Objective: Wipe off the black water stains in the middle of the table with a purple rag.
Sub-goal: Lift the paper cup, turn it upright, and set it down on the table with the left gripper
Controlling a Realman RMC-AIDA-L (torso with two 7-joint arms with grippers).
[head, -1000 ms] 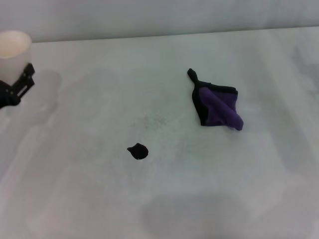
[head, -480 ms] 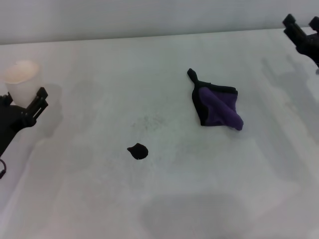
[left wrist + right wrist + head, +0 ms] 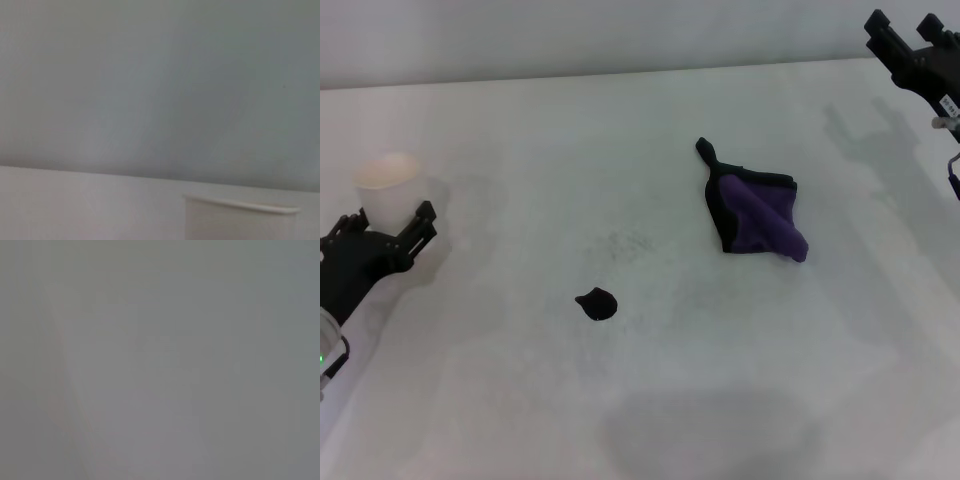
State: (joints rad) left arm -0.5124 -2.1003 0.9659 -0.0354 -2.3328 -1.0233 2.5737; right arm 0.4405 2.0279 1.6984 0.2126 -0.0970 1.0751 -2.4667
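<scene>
The soft purple rag with black edging [image 3: 757, 213] lies crumpled right of centre on the white worktop [image 3: 520, 400], likely light and limp; pinch its raised fold. The right gripper [image 3: 905, 32], upper right, has fingers spread and empty.

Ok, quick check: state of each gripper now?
Left gripper: holding the white paper cup.
Right gripper: open, empty, at the table's far right, away from the purple rag.

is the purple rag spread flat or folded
Folded: the purple rag lies bunched on the table, one flap doubled over itself.
</scene>
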